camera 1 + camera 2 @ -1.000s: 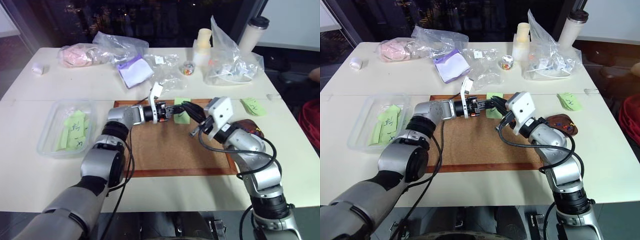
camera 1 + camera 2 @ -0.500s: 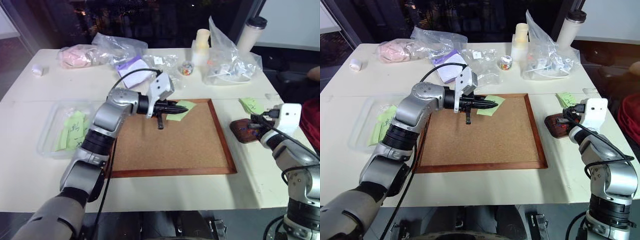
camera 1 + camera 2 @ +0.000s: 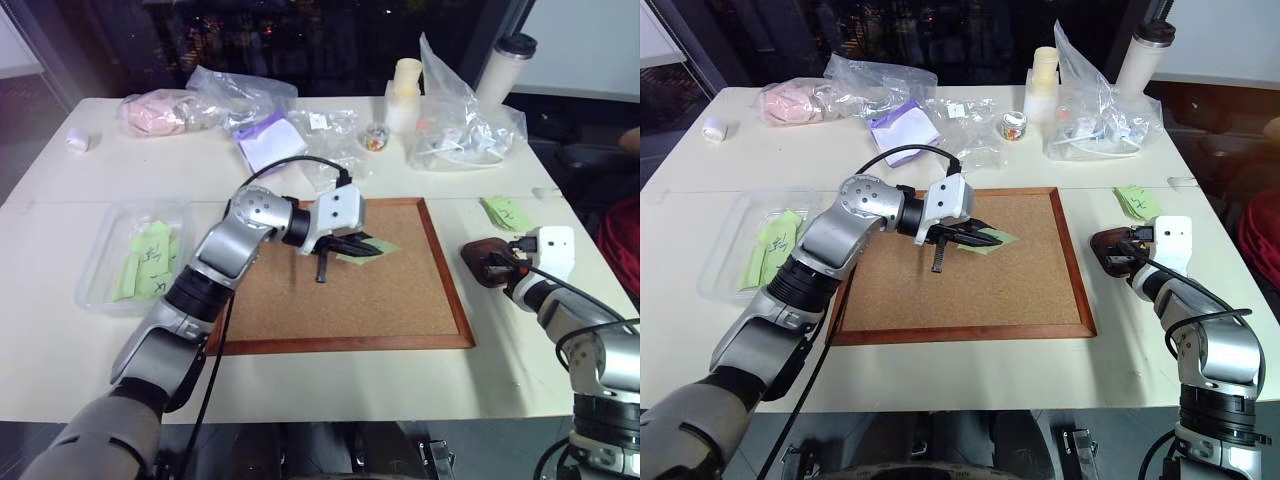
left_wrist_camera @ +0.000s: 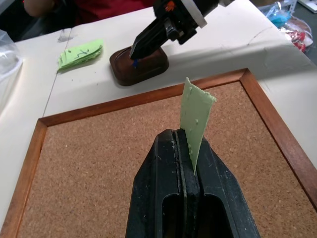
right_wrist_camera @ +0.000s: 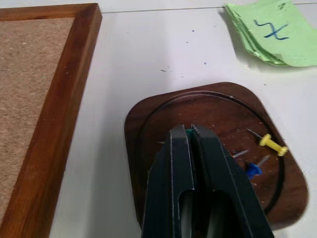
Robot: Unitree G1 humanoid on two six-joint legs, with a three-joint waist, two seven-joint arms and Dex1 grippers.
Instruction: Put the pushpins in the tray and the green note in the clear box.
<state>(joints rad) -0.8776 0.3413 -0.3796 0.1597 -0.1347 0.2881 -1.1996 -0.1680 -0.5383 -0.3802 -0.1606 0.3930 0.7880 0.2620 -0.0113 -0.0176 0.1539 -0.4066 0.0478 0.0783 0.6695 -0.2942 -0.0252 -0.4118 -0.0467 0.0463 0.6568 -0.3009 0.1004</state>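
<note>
Far left on the table I have the clear box point(image 3: 135, 258), with several green slips lying inside it. Behind it, along the back edge, sit a small white roll point(image 3: 75, 139), a bag of pink stuff point(image 3: 160, 110) and a purple pad point(image 3: 268, 140) among clear bags.

At the centre lies the cork board point(image 3: 350, 285) in its wooden frame. My left gripper point(image 3: 368, 246) hangs over the upper part of the board, jaws clenched on the green note point(image 4: 194, 115); the note stands up on edge from between the fingertips, clear of the cork.

Behind the board: a small jar of coloured bits point(image 3: 376, 137), a cream bottle point(image 3: 404, 92), a large clear bag point(image 3: 465, 125) and a lidded cup point(image 3: 503, 65).

Right of the board I see the tray point(image 5: 163, 124), apart from the frame. My right gripper point(image 5: 190, 133) reaches in over it, jaws almost together with a narrow gap; a bit of green shows between the tips, and I cannot tell if a pin is held there. At least three pushpins point(image 5: 262, 156), one yellow, one blue and one orange-red, lie in the tray. Just beyond the tray sits a stack of green notes point(image 5: 270, 32) marked in blue.
</note>
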